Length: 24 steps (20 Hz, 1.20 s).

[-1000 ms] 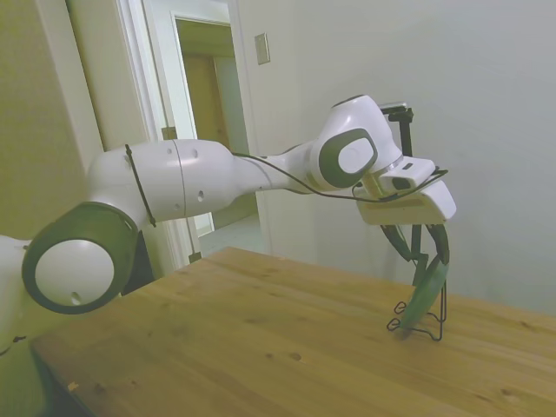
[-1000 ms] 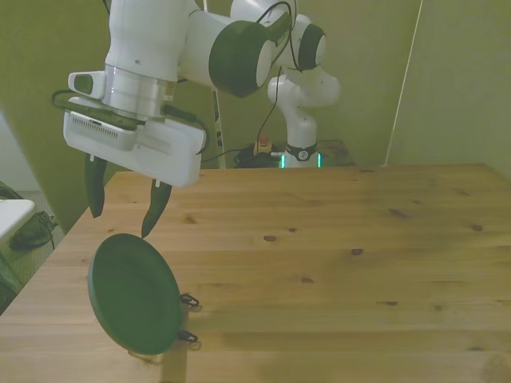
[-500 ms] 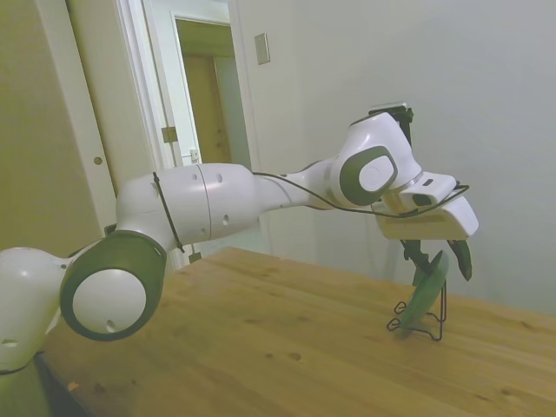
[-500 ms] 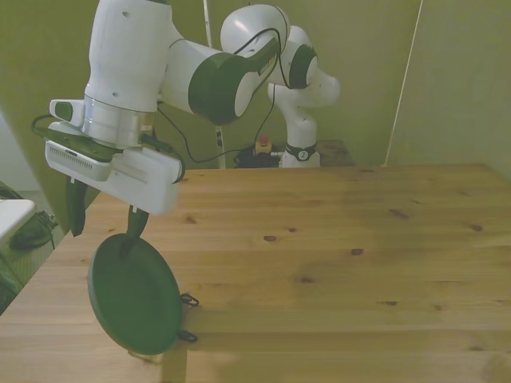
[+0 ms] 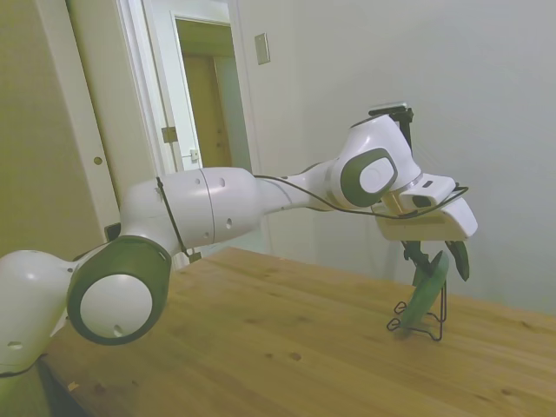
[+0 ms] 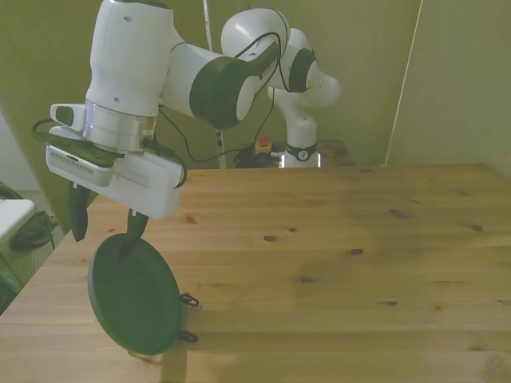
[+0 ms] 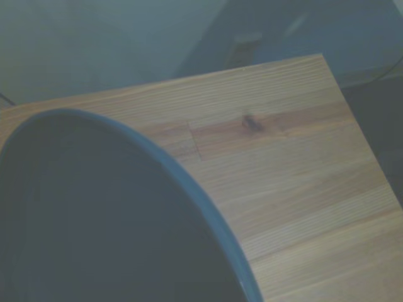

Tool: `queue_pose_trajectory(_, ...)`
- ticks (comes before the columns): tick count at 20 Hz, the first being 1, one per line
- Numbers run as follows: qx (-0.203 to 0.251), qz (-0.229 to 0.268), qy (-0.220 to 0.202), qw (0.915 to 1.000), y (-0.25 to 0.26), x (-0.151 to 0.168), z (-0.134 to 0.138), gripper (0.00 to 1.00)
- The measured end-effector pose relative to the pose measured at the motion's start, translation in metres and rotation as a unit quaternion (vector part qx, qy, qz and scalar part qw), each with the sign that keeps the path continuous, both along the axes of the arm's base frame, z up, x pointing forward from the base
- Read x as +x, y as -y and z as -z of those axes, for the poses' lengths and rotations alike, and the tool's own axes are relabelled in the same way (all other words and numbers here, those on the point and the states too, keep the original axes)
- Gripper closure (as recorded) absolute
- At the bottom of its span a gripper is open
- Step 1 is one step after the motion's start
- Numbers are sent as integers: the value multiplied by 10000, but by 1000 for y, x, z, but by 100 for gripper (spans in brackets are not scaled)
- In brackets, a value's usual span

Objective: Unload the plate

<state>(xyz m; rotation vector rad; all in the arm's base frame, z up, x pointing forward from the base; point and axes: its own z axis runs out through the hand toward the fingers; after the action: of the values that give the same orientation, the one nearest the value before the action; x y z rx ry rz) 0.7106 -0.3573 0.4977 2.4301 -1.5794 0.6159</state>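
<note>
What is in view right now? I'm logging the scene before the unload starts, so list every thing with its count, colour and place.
plate: one, dark green, standing on edge and tilted in the wire stand near the table's corner at the front view's left.
wire stand: one, thin black, on the table under the plate, holding it up.
table: one, light wood with dark knots, carrying the stand.
door: one, open, pale frame, behind the table in the side view.
gripper: one, white body with dark fingers, open, straddling the plate's top rim with one finger on each side.
arm: one, white with grey-green joints, reaching from the side view's left.
</note>
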Motion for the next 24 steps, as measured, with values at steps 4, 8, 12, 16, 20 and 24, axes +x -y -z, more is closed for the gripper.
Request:
queue_pose_trajectory(4,14,-11,-9,10000,-1,1,3,100)
queue_pose_trajectory(8,21,-14,-19,10000,-1,2,5,100)
queue_pose_trajectory(12,23,-15,-21,10000,-1,2,5,100)
queue_pose_trajectory(16,25,-18,-21,10000,-2,2,5,100)
queue_pose_trajectory(20,24,-21,-18,10000,-2,2,5,100)
queue_pose_trajectory(24,16,-31,0,10000,-3,3,3,100)
